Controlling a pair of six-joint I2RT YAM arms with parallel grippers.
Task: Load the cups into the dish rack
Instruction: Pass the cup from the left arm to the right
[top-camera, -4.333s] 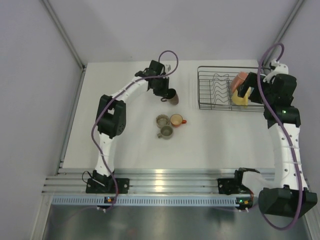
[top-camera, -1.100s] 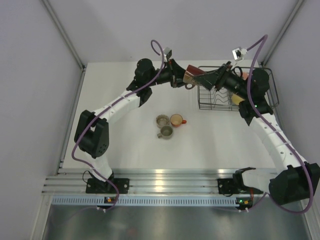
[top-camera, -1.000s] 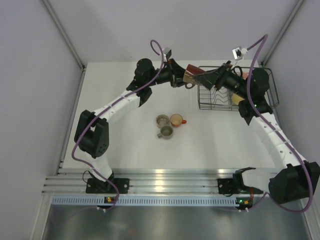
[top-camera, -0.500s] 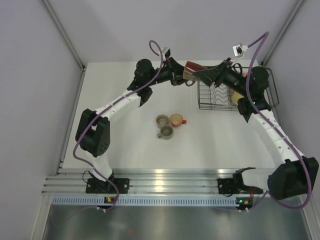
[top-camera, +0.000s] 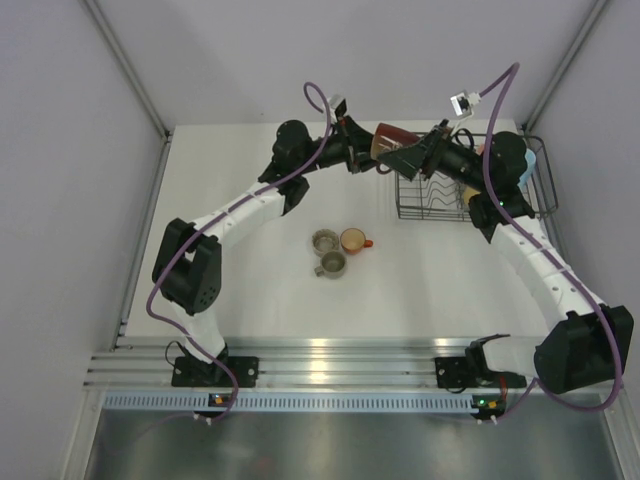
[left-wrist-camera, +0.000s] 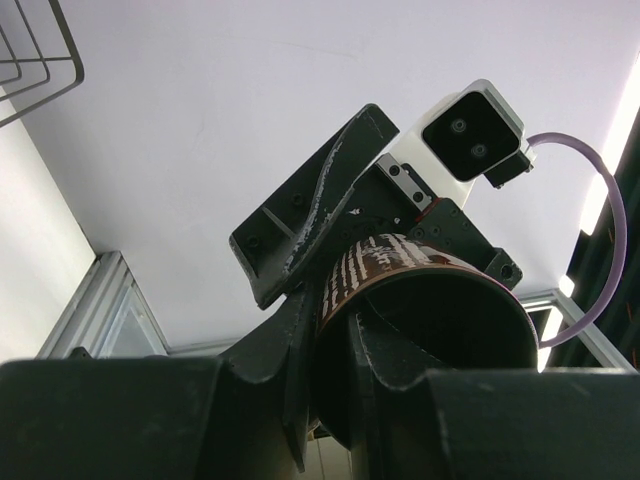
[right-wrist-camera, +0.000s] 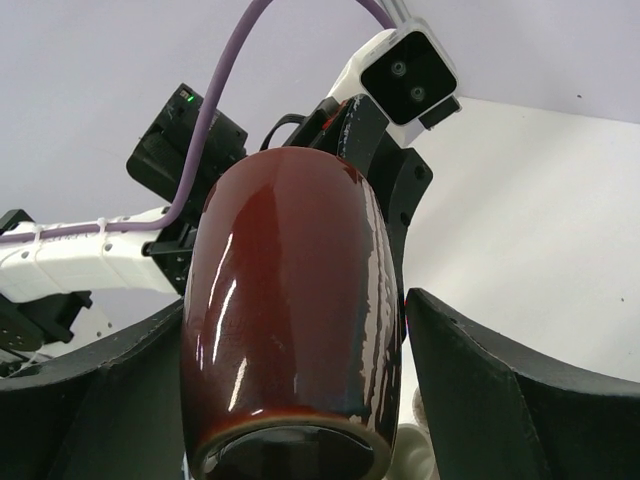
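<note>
While the left tool (top-camera: 370, 155) clamps the dark brown cup (top-camera: 388, 137) by its rim at the desk's far edge, the right tool (top-camera: 401, 153) stands wide around it.

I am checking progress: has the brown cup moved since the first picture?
Yes. The brown cup stood near the orange cup; now it is lifted, further back and to the right, at the left end of the rack.

no text, label, brand or number can be read in any view.
</note>
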